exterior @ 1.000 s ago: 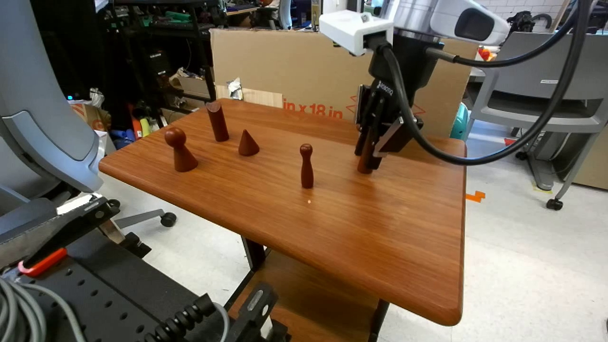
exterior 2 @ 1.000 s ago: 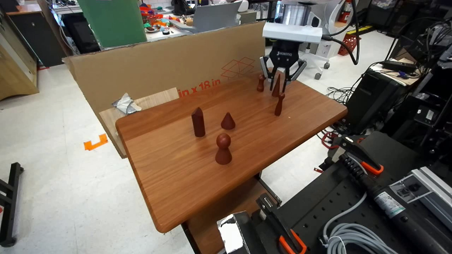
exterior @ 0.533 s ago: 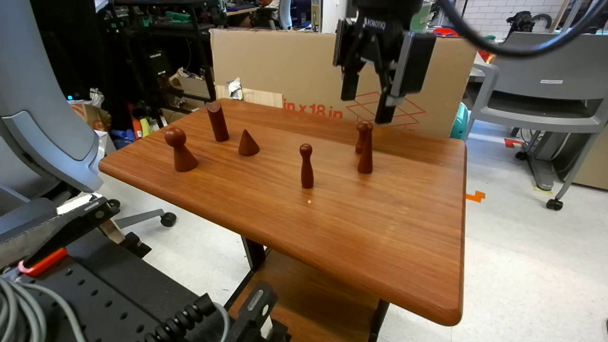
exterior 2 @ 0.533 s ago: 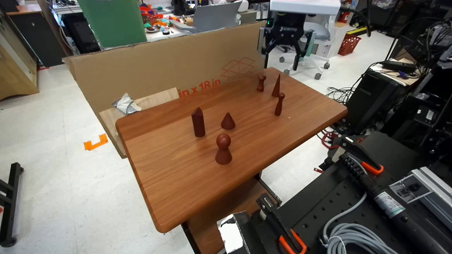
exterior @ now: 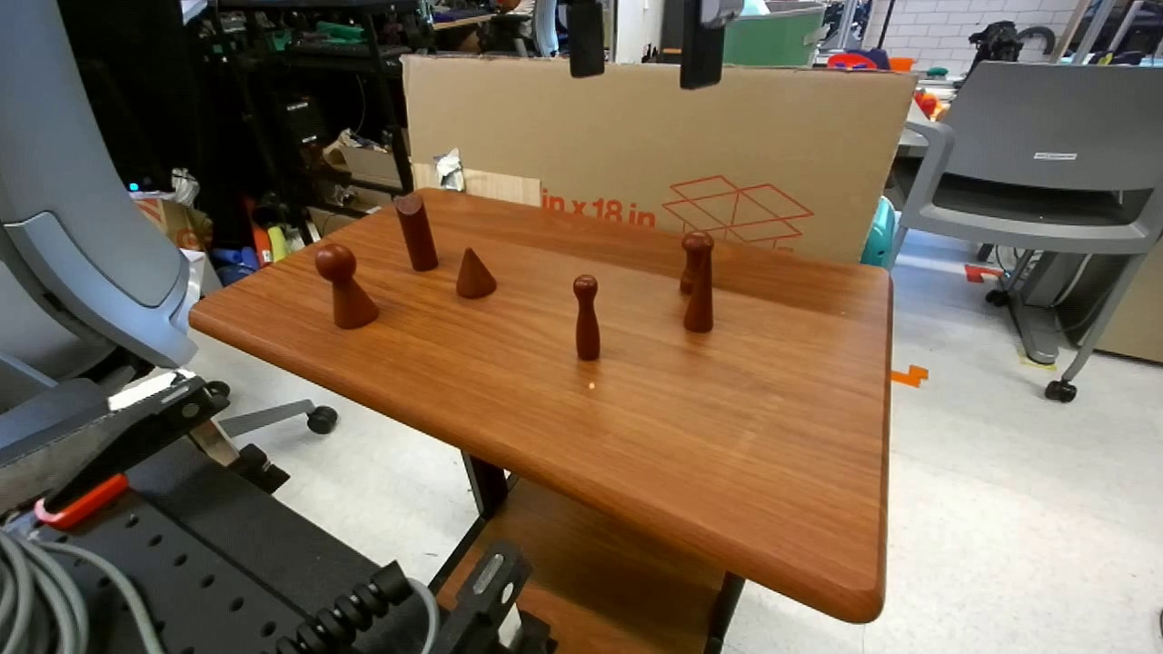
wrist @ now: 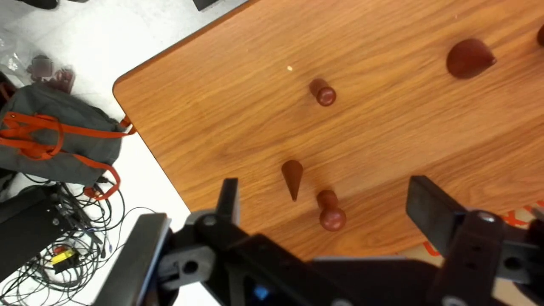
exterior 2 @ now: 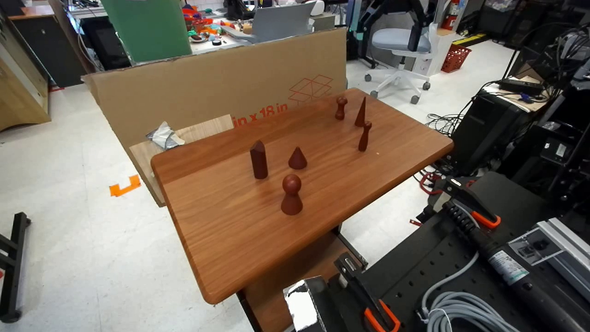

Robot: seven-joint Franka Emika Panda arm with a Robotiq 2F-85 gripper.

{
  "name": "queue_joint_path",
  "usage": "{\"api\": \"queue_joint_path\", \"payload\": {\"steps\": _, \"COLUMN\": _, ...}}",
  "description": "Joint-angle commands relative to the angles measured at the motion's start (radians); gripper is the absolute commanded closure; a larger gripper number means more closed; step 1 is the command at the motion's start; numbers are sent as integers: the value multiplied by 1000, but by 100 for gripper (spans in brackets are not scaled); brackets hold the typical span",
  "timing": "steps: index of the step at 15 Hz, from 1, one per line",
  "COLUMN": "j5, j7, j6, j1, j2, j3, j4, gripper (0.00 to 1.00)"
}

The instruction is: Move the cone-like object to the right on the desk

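At the left end of the bench (exterior: 745,436) in an exterior view there's a chunky ball-topped piece (exterior: 346,289), with a cylinder (exterior: 417,238) standing farther back and a bit right of it. From that angle the cylinder's top looks like a flat slanted cut, but in an exterior view the same cylinder (exterior 2: 259,161) comes up to a point. Next over is a squat cone (exterior: 474,275), then a thin knob-topped peg (exterior: 587,318).

Moving right, the end effector (exterior: 644,78) is way up above the bench, and all you get is the finger ends at the top edge. Wrist view is a lot better for this: fingers (wrist: 431,208) spread wide, well clear of the pieces.

Then the slim cone (exterior: 700,295), the one from the task, upright toward the right-hand end of the bench. Annoyingly it overlaps a round-headed peg (exterior: 689,268) behind it, so you can't really make out its tip. In an exterior view, though, the slim cone (exterior 2: 361,114) stands apart from that peg, sharp point and all, and the wrist view shows the gap too. Wrist view also catches a grey-and-orange bag (wrist: 68,138) past the bench edge, plus a dark sliver (wrist: 541,35) of some piece at the right border, can't tell which.
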State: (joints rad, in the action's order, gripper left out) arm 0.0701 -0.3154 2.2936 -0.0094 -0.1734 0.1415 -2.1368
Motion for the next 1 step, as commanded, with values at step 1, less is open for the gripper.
{"api": "queue_joint_path", "payload": {"steps": 1, "j5": 3, "j7": 0, "j6": -3, "j1": -14, "j2": 1, "j3": -14, "j4": -2, "gripper": 0}}
